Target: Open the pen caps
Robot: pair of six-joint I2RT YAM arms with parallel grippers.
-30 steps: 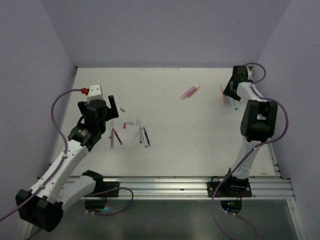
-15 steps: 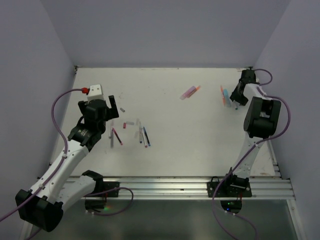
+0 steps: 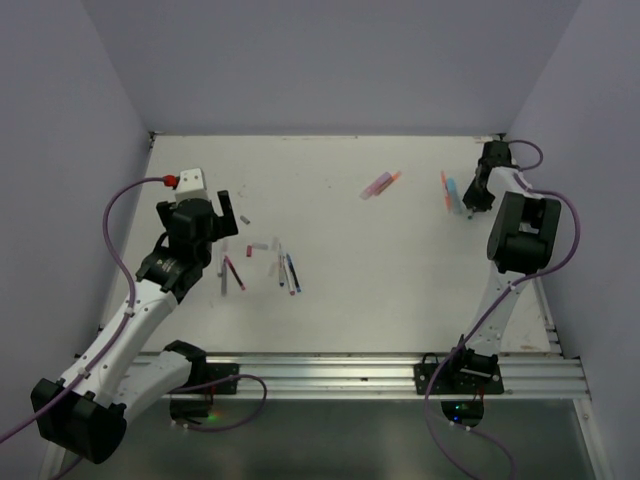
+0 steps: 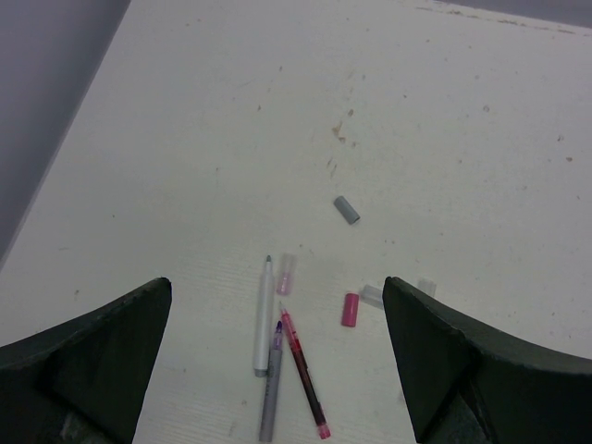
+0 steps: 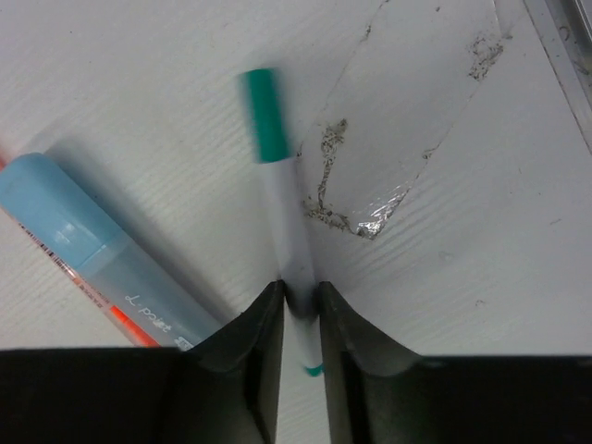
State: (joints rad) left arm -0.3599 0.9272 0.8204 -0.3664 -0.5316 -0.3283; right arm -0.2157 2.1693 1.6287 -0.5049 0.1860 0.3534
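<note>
Right gripper (image 5: 298,301) is clamped on the barrel of a white pen (image 5: 289,250), one finger pressed against each side, near the far right corner of the table (image 5: 481,277). The pen's teal cap (image 5: 264,116) is on and points away from the fingers, slightly blurred. Whether the pen is off the surface cannot be told. Just to its left lies a light blue marker (image 5: 92,250) over a thin orange-red pen (image 5: 128,321), and to its right is a patch of clear tape (image 5: 407,139). Left gripper (image 4: 277,289) hangs over the table's left side, jaws wide apart and holding nothing. Below it lie a grey pen (image 4: 271,388) and a dark red pen (image 4: 302,375), crossing at their far ends, with a green-tipped pen (image 4: 265,319) beside them. Beyond these lie a pink cap (image 4: 287,275), a magenta cap (image 4: 351,310) and a clear cap (image 4: 371,296). Farthest is a grey cap (image 4: 346,210).
</note>
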